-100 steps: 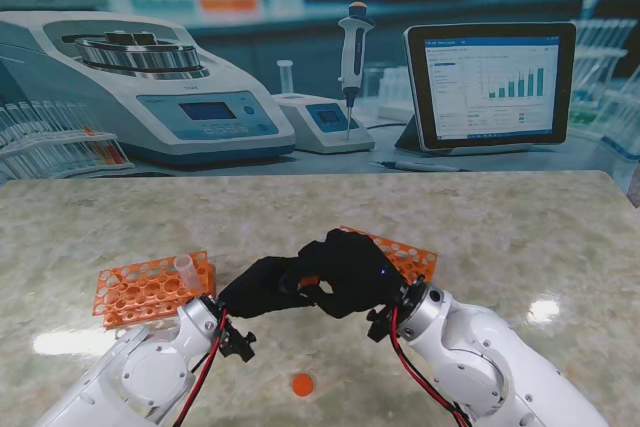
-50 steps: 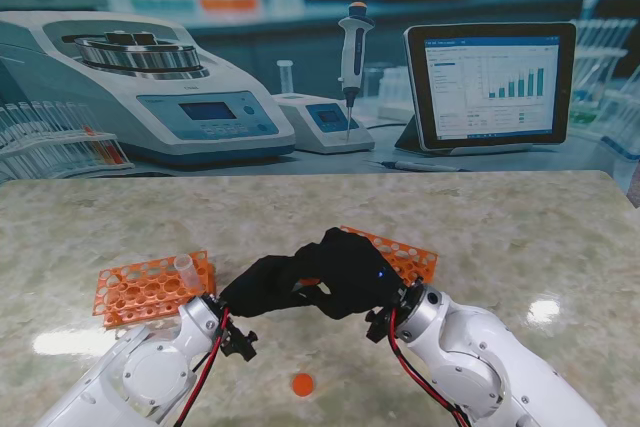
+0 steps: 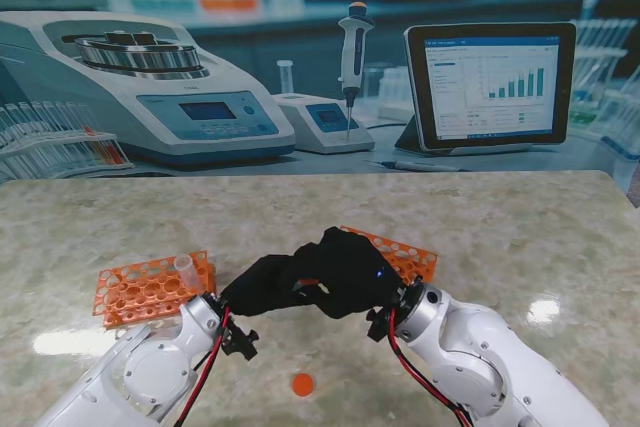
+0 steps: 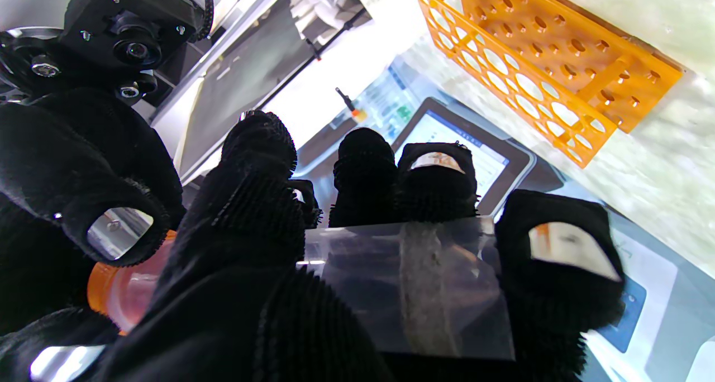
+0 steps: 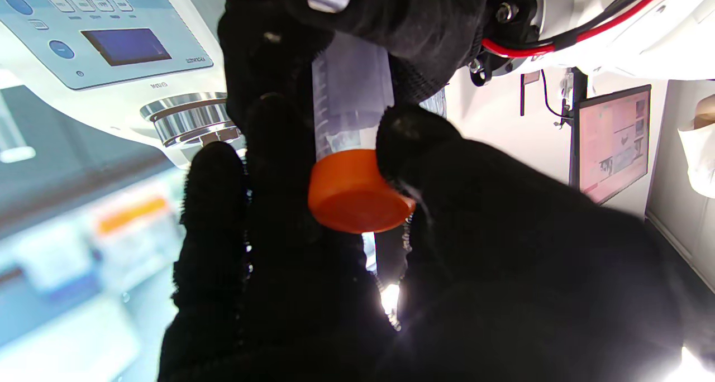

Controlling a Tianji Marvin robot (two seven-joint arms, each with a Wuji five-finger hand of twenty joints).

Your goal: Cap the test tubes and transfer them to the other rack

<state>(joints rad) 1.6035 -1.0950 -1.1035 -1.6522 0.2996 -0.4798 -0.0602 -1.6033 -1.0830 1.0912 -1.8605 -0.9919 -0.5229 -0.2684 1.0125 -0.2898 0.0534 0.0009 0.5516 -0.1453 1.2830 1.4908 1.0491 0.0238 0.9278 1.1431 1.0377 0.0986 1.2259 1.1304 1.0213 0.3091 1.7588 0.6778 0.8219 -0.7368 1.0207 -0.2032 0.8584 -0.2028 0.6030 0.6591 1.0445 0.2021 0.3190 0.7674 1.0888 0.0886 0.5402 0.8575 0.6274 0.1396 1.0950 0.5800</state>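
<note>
My two black-gloved hands meet over the middle of the table. The left hand is shut on a clear test tube lying across its fingers. The right hand pinches the orange cap sitting on the tube's mouth, and a sliver of that cap shows between the hands. An orange rack on the left holds one uncapped tube. A second orange rack lies on the right, partly behind my right hand, and its holes look empty.
A loose orange cap lies on the table near me, between the two forearms. Behind the table's far edge stand a centrifuge, a pipette on its stand and a tablet.
Hardly anything has moved. The right hand's fingers have shifted slightly on the cap, and both hands stay pressed together around the tube.
</note>
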